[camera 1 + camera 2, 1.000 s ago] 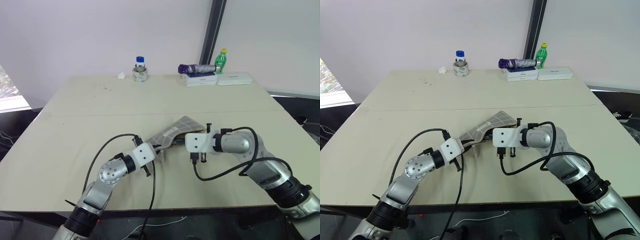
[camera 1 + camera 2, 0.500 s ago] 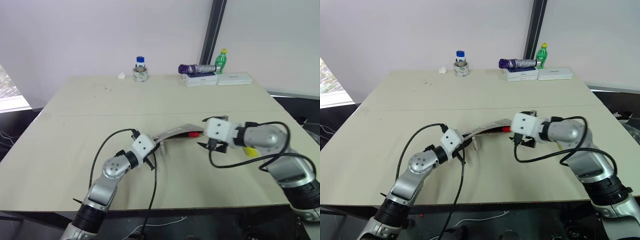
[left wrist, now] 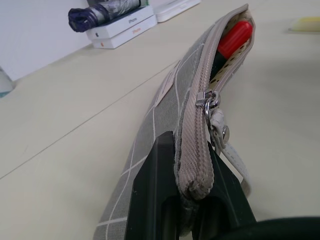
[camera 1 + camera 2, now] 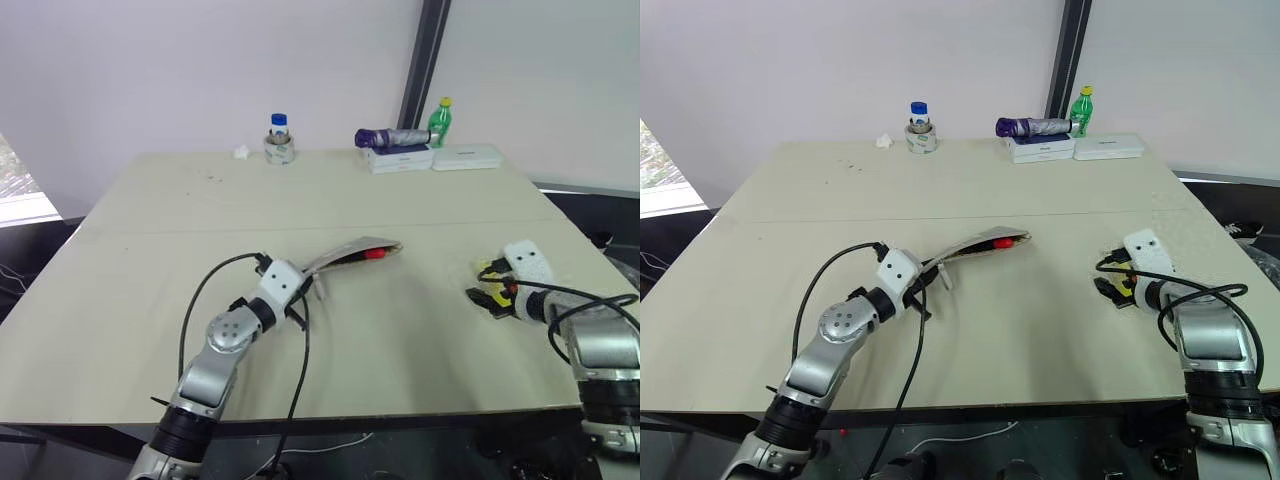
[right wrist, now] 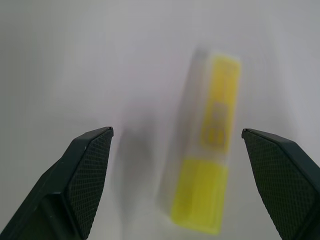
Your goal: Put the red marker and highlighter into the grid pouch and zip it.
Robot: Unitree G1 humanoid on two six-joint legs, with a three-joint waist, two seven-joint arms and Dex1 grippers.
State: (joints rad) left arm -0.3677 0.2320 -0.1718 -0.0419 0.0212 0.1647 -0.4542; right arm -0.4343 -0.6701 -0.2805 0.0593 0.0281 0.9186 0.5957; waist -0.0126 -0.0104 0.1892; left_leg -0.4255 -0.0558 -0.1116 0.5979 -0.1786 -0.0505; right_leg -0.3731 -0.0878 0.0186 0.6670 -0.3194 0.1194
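holding the grid pouch (image 4: 345, 254) in the left end effector (image 4: 300, 287), right end effector (image 4: 488, 296) spread over the highlighter (image 5: 212, 192).

left arm reaches up from the lower left of the head view toward the middle, its end effector level and pressed together on the pouch's near end; the pouch's far end is lifted off the worktop (image 4: 180, 220), mouth open, the red marker (image 3: 233, 39) poking out of it. right arm sits at the right of the frame, tipped downward, its fingers (image 5: 85, 175) wide apart with the yellow highlighter lying on the worktop between them, untouched. bare worktop separates the pouch's open end from the highlighter. the right end effector is close to the worktop's right edge. bottles and boxes stand far back along the upper edge.
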